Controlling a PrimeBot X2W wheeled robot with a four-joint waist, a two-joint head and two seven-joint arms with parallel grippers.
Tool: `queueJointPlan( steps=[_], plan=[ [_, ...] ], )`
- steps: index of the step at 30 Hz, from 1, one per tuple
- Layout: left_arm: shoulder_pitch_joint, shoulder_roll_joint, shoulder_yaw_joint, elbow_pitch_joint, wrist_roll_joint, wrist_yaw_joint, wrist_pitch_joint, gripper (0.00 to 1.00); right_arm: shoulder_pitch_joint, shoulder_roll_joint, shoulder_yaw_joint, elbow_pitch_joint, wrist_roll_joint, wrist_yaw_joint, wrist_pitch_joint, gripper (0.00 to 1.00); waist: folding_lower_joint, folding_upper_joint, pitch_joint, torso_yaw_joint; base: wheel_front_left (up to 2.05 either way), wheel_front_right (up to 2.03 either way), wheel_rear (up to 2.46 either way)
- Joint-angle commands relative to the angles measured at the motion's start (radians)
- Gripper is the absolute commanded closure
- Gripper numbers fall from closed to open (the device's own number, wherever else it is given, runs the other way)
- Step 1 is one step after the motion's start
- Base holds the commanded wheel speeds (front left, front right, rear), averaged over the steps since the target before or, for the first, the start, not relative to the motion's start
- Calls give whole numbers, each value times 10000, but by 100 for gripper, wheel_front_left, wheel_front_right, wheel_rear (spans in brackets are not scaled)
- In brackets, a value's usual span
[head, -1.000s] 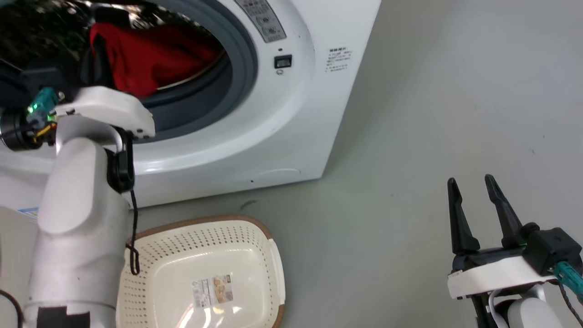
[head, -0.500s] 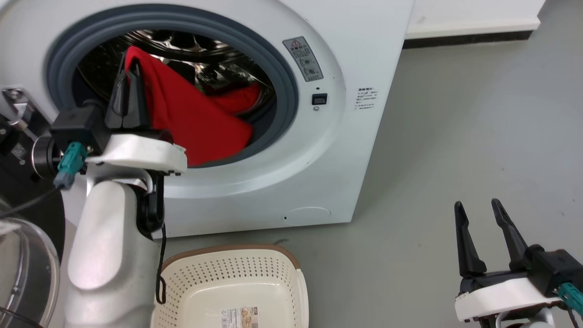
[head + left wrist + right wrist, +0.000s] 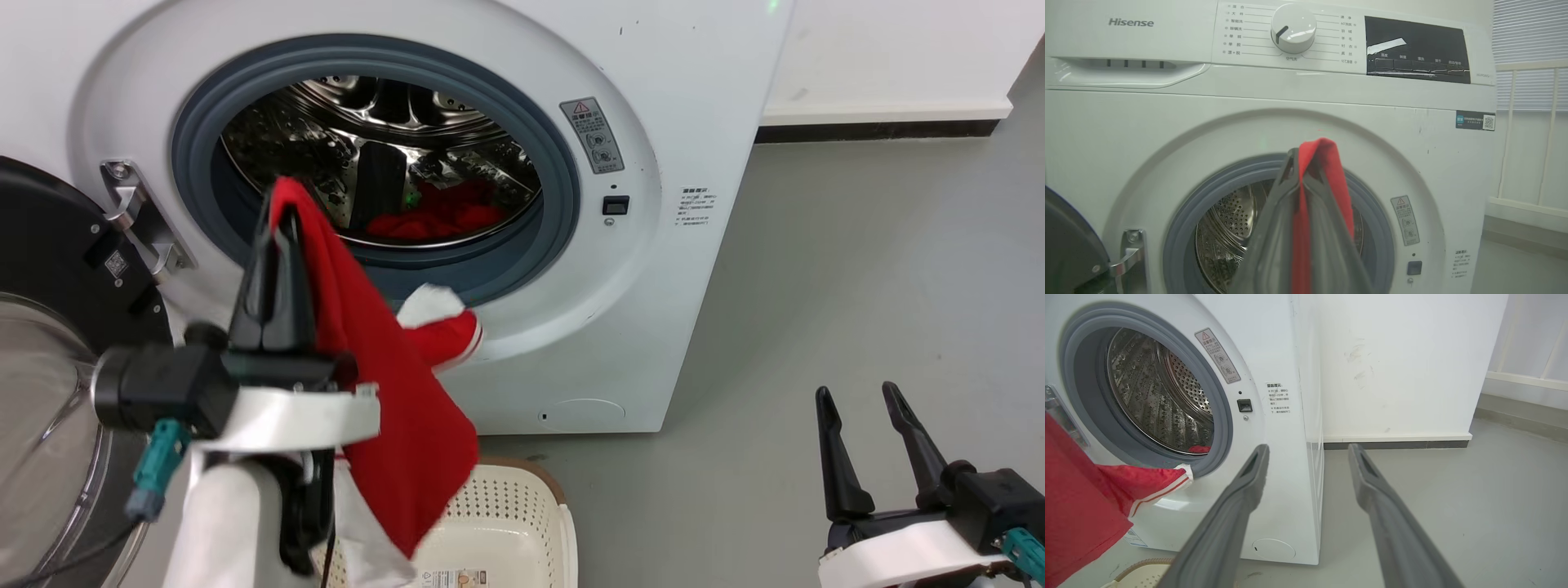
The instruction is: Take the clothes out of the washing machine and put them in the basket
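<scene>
**Red garment clear of the drum, pinched in your left gripper**

Nearest you: your left gripper [image 3: 273, 245], two long dark fingers pressed together with a fold of the clothes [image 3: 392, 408] clamped between them. In the left wrist view the red cloth runs up between the fingers and loops over their tips. One garment: soft, bright red, hanging limp from the tips down past the white wrist. One sleeve [image 3: 441, 327] with a white cuff sticks out sideways and lies against the lower lip of the washing machine [image 3: 669, 122] opening.

Below the cloth's hem: one basket [image 3: 522, 506], cream plastic, rows of small holes, brown rim, sitting on the grey floor [image 3: 857, 269] just before the machine's front. The hem hangs over the basket's left rim. Contact can't be judged.

Lower right: your right gripper [image 3: 856, 390], fingers spread wide, nothing between them, well apart from everything.

Further back: one white front-loader, its black-rimmed glass door [image 3: 49, 245] swung open to the left. A smooth grey rubber ring [image 3: 555, 188] circles a shiny perforated steel drum [image 3: 408, 122]. A red patch sits low in the drum; whether it is cloth or a reflection can't be told.

Behind: a white wall [image 3: 882, 65] with a dark skirting strip.
</scene>
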Motion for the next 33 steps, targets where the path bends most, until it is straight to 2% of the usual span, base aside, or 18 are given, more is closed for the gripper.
queueJointPlan(
  steps=[1,7,14,23,33],
  plan=[
    [304,-57,-49,-126,-45,87,80,100,81,-2,14,-55,-37,-5,-7,0,2,0,45,18,0,0,0],
    [2069,-164,-320,131,-408,622,364,100,74,0,65,-194,-4,-5,50,0,2,0,419,63,0,0,0],
    [2974,-244,-824,2438,-1547,1030,139,100,-327,0,69,-314,-65,-5,31,0,2,0,1354,101,0,0,0],
    [1282,-248,-1562,5901,-2811,1522,-224,100,-1166,0,302,-450,-171,-7,-38,0,2,0,3448,116,0,0,0],
    [-1110,-248,-1574,7729,-3512,1821,-222,100,-2520,-482,664,-510,130,-7,-290,0,2,0,6115,-267,0,0,0]
  ],
)
